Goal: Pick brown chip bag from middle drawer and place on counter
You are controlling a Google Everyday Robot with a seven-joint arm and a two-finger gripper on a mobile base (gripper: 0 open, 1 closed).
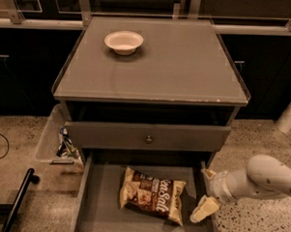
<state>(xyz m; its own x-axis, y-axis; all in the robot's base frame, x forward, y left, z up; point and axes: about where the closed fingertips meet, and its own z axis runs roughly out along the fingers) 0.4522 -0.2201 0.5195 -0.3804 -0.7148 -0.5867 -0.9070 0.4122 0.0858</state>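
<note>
The crinkly cream-and-dark-brown chip bag (152, 200) is seen lying flat, label up, on the floor of the wide, shallow dark-gray middle drawer (100, 210). The drawer is pulled out at the cabinet's 6 o'clock side, so that its contents can be reached from above. The bag is spread across the drawer's centre and 3 o'clock half, apart from the left wall.

The cream two-finger pincer (206, 190) is held at the bag's 3 o'clock, by the drawer's right wall. Its fingers are parted with nothing between them, and one fingertip is close to the bag's lower right corner. This stance is judged to be an approach, with the grasp not yet made.

The large matte-gray cabinet-top surface (186, 66) is where the bag is to be set down. A small round white bowl (123, 41) is stood at its 11 o'clock, so room toward 3 and 6 o'clock is judged ample. The gray drawer front with a small round knob (147, 136) is shut above the open drawer.
</note>
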